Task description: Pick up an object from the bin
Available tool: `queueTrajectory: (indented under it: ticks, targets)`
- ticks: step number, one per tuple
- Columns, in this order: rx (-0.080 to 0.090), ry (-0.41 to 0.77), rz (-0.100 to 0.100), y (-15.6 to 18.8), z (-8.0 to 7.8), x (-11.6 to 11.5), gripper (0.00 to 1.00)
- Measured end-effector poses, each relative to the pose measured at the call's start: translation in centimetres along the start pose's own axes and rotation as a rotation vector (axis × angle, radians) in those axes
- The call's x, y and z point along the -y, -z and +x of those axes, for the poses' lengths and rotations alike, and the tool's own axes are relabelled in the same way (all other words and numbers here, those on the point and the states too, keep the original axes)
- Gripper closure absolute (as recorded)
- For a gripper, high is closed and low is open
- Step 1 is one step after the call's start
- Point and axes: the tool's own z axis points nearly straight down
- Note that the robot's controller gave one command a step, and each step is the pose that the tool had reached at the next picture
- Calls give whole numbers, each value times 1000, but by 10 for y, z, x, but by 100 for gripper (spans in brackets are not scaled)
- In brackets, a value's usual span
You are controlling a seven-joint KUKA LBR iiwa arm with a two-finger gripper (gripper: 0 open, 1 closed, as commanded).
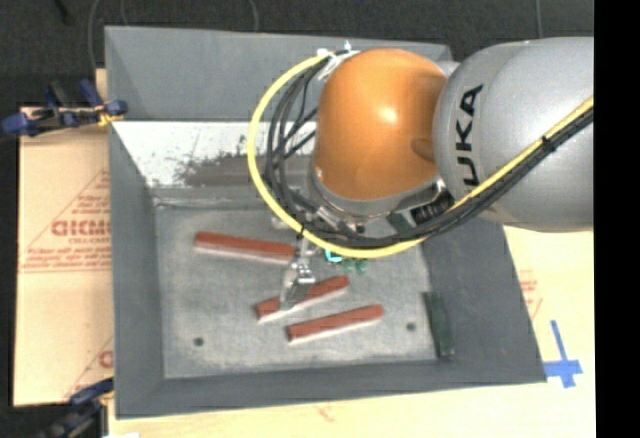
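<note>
Grey metal makes up the bin (140, 256), its flat floor speckled and scuffed; the arm (520, 146) reaches in from 3 o'clock, and its rounded orange cover (375, 126) hangs over the 12 o'clock part of the floor; a loop of yellow and black cables (262, 141) curves round the cover on its 9 o'clock side.

Below the cover the gripper (297, 288) points down at about the middle of the floor; its silvery tip sits right on the middle red-brown stick (330, 288), which lies slanted, its higher end toward 2 o'clock and its lower end toward 8 o'clock; whether the claw is wide or narrow cannot be told, nor whether it grips the stick or only touches it.

Three sticks of the same kind lie on the floor, all long, thin and reddish brown with pale edges; the upper stick (240, 246) lies toward 10 o'clock from the gripper, nearly level, its near end running in under the wrist; the lower stick (335, 323) lies toward 5 o'clock, just beside the middle one but apart from it, and roughly parallel to it.

A dark narrow bar (437, 324) lies at 4 o'clock, well apart from the sticks, along the foot of the bin's wall on that side.
</note>
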Motion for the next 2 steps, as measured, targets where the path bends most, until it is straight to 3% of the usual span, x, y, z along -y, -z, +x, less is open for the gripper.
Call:
queueTrajectory:
  ticks: [1, 2]
  targets:
    - [6, -4, -1, 4, -1, 1, 0]
    - [14, 64, 0, -35, -9, 10, 0]
